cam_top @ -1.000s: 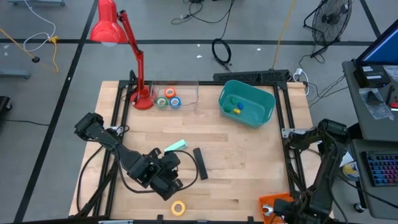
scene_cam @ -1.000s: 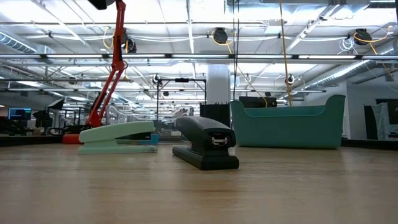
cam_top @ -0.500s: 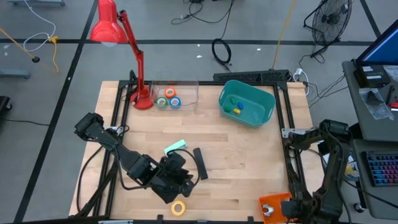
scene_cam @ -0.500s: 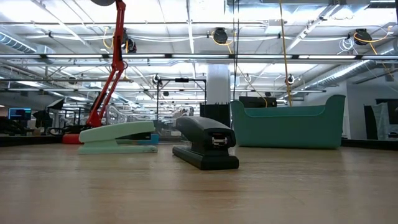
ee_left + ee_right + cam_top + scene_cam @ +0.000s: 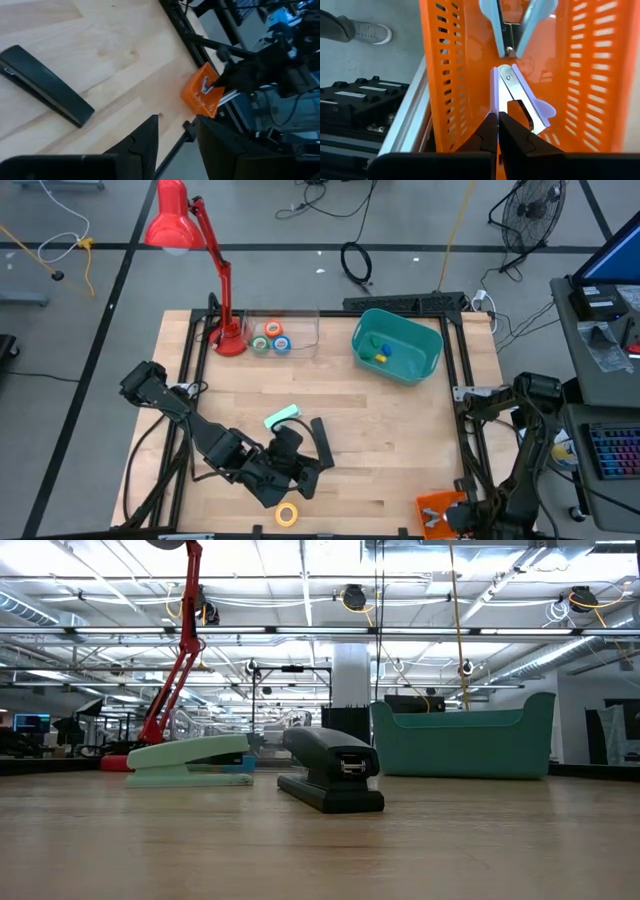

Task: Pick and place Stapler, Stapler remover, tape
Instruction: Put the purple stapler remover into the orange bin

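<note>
Sorting is looking partly done: three tape rolls (image 5: 271, 340) are sitting by the red lamp, while the left gripper (image 5: 312, 471), fingers apart, is hovering near the slim black stapler (image 5: 321, 442), and the right gripper (image 5: 498, 134), pinched shut, is hanging over the orange slotted basket (image 5: 437, 511).

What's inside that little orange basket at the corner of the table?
The right wrist view looks into the orange basket: one pale blue and one lavender staple remover lie there, with the shut right gripper right above them. From overhead the arm hides most of the basket, so anything else inside cannot be seen.
</note>
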Tool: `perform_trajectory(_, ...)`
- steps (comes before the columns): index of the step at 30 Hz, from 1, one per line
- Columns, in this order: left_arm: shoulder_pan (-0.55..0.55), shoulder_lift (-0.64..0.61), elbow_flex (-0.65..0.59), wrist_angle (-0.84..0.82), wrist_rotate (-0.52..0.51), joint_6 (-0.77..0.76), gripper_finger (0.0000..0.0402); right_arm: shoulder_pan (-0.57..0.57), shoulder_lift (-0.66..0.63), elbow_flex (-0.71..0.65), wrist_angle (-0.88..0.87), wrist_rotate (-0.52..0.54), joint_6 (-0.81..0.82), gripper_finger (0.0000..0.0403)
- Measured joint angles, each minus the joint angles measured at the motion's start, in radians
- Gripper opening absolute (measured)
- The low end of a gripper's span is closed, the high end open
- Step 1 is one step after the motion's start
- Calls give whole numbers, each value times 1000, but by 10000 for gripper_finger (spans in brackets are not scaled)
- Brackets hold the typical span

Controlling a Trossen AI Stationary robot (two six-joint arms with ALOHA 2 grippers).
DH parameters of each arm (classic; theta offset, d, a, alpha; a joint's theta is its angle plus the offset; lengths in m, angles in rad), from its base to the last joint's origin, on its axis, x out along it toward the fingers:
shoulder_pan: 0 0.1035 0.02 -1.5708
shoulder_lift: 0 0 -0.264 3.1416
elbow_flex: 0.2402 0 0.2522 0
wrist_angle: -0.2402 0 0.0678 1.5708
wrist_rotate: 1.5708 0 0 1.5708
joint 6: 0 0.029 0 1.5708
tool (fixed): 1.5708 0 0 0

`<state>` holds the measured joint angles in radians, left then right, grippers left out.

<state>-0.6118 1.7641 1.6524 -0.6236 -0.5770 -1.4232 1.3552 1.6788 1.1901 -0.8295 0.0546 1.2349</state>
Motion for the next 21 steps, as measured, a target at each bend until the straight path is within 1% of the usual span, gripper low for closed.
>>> perform_trajectory(7, -6, 0, 0, 47, 0, 4, 131, 0, -1, -84, 122, -1, -14, 0)
perform_trajectory(16, -7, 0, 0, 53, -1, 4, 131, 0, -2, -92, 109, -3, -1, 2)
perform_trajectory(21, -7, 0, 0, 50, -9, 6, 131, 1, -2, -94, 112, -31, 10, 32)
